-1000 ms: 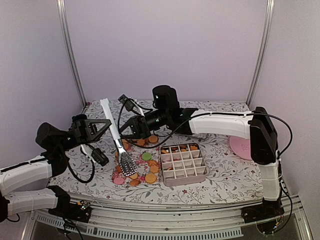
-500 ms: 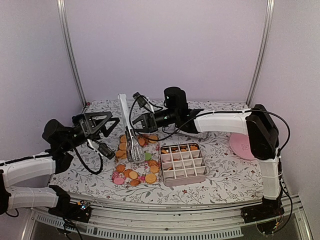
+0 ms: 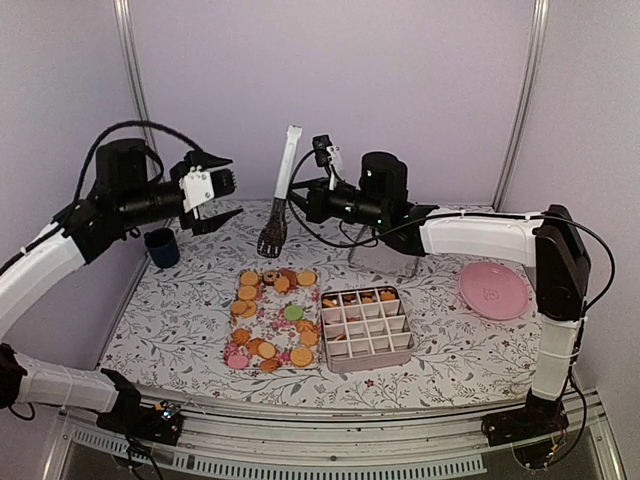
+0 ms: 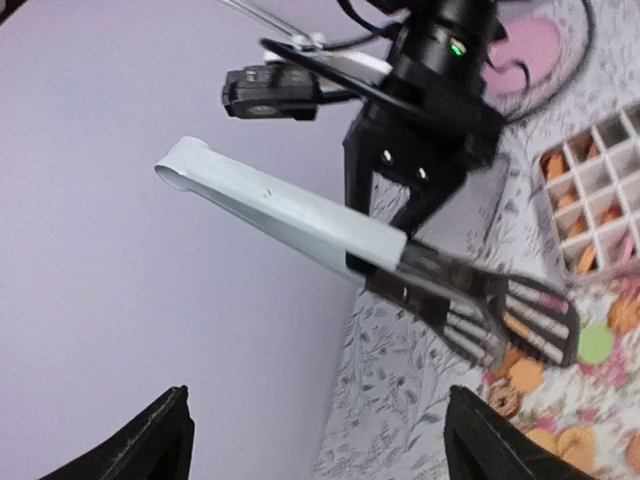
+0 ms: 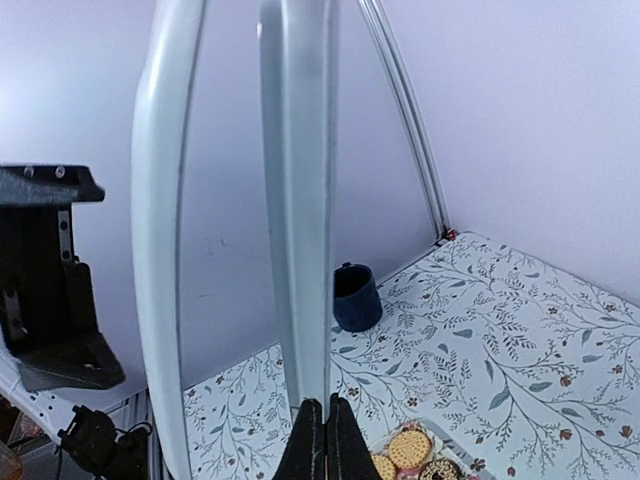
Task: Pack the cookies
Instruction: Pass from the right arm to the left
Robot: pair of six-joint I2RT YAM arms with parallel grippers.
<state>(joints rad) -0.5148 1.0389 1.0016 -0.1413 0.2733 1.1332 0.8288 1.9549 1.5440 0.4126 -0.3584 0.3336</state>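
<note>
Above table's point(image 3: 440, 340) far side, right gripper point(image 3: 303, 196) is pinching tongs point(image 3: 283, 185) alone; left gripper point(image 3: 226, 198), jaws now spread, is turning to grip them again. Loose cookies point(image 3: 270, 320) are lying beside divided box point(image 3: 367, 345); scooping is becoming possible.

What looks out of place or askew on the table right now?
Most cookies lie loose, scattered on the table beside the divided box, which holds only a few. The tongs hang tilted in mid-air, head down, pinched by the right hand alone; the left hand stands open, apart from them.
</note>
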